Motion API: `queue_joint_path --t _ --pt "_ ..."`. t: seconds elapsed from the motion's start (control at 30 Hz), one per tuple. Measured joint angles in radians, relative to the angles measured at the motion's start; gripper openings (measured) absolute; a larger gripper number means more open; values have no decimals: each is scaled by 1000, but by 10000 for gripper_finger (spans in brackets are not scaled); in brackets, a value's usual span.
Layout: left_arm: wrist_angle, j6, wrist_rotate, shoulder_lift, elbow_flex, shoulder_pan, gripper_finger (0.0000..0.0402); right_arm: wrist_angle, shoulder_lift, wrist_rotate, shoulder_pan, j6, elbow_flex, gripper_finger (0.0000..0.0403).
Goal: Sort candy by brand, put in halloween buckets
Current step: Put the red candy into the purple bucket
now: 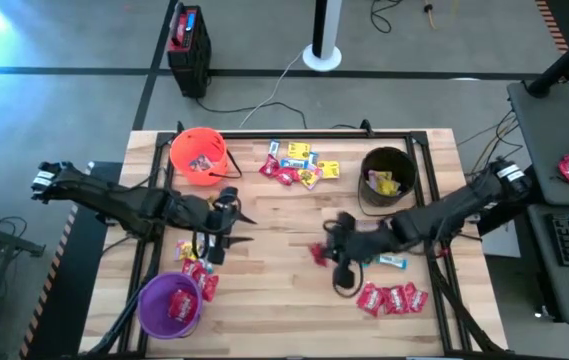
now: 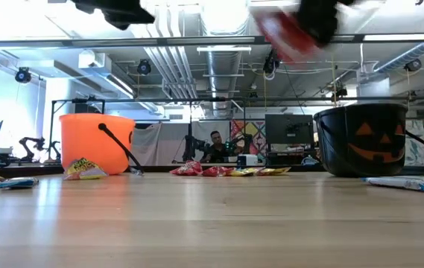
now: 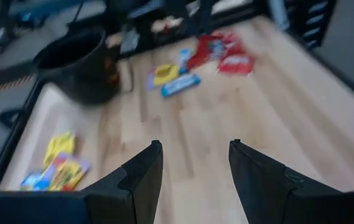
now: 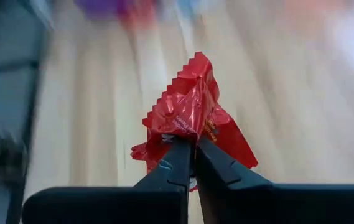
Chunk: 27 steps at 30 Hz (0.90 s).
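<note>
The right claw (image 4: 193,149) pinches a red packet (image 4: 192,115) above the desk (image 1: 294,225) — its print unreadable. The left claw (image 3: 194,155) hangs open, empty — near the orange bucket (image 1: 198,154).

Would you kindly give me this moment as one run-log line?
right gripper: shut on red candy packet, lifted mid-table | left gripper: open, empty, between orange bucket and purple bucket | black bucket: yellow candy inside

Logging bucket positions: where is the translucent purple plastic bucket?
High view: the translucent purple plastic bucket stands at the wooden table's near-left corner, beside loose red candy packets.
</note>
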Motion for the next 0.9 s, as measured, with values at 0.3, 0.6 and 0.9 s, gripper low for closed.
queue_joint_path --t 0.3,0.6,0.9 --pt "260 26 111 4 -76 0 168 364 50 -184 -144 -421 -47 9" --pt "356 26 118 50 -116 0 168 600 169 -398 -238 -541 -21 9" --pt "415 35 122 120 -107 1 168 616 270 -596 -273 -590 110 9"
